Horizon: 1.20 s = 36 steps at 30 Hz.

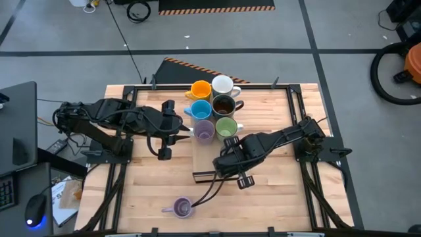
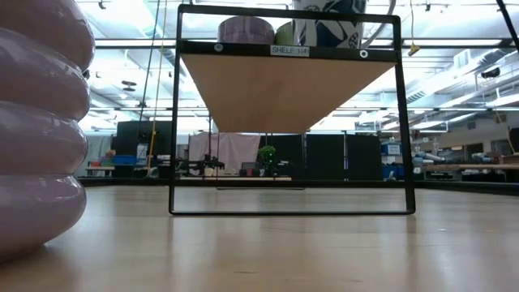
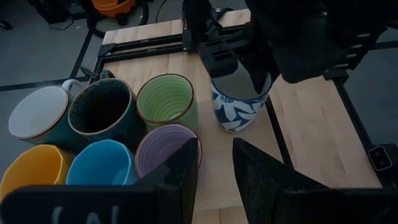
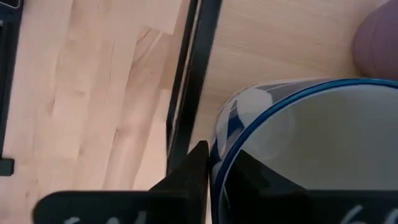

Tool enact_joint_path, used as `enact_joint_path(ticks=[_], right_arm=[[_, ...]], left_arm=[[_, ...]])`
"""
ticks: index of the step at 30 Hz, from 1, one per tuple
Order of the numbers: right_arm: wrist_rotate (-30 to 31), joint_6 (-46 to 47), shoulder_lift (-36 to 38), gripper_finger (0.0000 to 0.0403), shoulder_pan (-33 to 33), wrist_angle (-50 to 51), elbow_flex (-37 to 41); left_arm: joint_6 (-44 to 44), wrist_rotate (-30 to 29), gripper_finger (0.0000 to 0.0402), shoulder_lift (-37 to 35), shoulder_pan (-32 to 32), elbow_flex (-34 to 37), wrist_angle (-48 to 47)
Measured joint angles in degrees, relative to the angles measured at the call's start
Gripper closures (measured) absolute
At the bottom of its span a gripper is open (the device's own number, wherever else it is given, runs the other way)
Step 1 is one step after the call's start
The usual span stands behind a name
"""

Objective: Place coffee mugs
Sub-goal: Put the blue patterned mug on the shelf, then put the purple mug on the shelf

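Observation:
Six mugs stand in two rows at the far end of the raised wooden shelf (image 1: pixel 207 164): orange (image 3: pixel 31 177), white (image 3: pixel 36 112), light blue (image 3: pixel 102 165), dark brown (image 3: pixel 102 107), lavender (image 3: pixel 163 148) and green (image 3: pixel 165 98). My right gripper (image 1: pixel 231 142) is shut on a white mug with a blue leaf pattern (image 3: pixel 236 111), next to the green one. My left gripper (image 3: pixel 216 169) is part open and tilted downward, well above the height of the lavender mug. A second lavender mug (image 1: pixel 182 209) sits on the table by the near edge. My right gripper holds the patterned mug by its blue rim (image 4: pixel 219 163), with one finger (image 4: pixel 194 169) outside the wall and the other inside. The fingers come from above, pointing down. The mug is upright, and its base (image 3: pixel 232 127) is at the shelf board next to the green mug.
The shelf is a board on a black wire frame (image 2: pixel 288 212), standing in the middle of the table. Its near half is bare wood. The loose lavender mug (image 2: pixel 36 122) fills the left of the low view. Black rails border the tabletop (image 1: pixel 289 197).

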State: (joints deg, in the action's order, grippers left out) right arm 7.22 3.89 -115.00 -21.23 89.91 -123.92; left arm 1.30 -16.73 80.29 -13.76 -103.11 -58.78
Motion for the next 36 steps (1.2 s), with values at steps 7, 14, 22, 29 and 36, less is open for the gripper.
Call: enact_joint_path(ticks=[7, 14, 22, 29, 36], right_arm=[[1.0, 0.0, -0.1, 0.0299, 0.1, 0.2, 0.1], [1.1, 1.0, 0.0, 0.0256, 0.4, 0.1, -0.8], [1.1, 1.1, 0.2, 0.0238, 0.9, 0.1, -6.1], [2.3, 1.7, 1.3, 0.0238, 1.1, -0.2, -10.9], [6.8, 3.5, 9.1, 0.0238, 2.4, -0.2, -10.6]], left_arm=[[-0.3, 0.0, 0.0294, 0.0, 0.0, 0.0, 0.0], [0.4, 0.0, 0.0294, 0.0, 0.0, 0.0, -1.6], [4.1, 1.2, 0.0294, 0.0, 0.0, 0.0, -2.6], [8.1, 9.3, 0.0294, -0.2, -5.1, 0.0, -0.8], [17.8, 9.0, 0.0294, 3.0, -14.8, 0.0, 3.5]])
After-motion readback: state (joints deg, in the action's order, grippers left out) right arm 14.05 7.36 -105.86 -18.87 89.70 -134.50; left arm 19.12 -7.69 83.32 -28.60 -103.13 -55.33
